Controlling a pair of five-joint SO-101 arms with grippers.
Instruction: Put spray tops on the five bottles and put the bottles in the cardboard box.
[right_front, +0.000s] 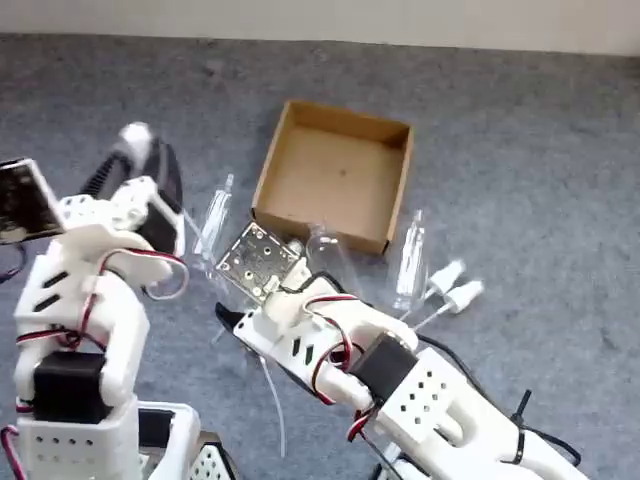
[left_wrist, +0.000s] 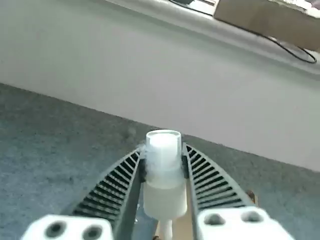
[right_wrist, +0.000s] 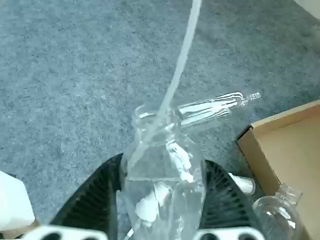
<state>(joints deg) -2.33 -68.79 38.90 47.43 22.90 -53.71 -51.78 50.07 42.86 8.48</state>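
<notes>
Left jaws clamp white spray top (left_wrist: 162, 170); right jaws grip clear uncapped bottle (right_wrist: 162, 190), tube (right_wrist: 176, 75) in neck.

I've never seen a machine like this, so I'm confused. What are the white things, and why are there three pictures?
The white things are two robot arms side by side: the left arm and the right arm. One picture comes from a camera looking down from above. The other two come from small cameras on each arm's wrist, so you see its black fingers up close. On the grey carpet-like surface lie an open cardboard box, clear bottles and loose spray tops. The left arm's fingers pinch a white spray top. The right arm's fingers grip a clear bottle, with a thin tube poking into its open neck.
</notes>
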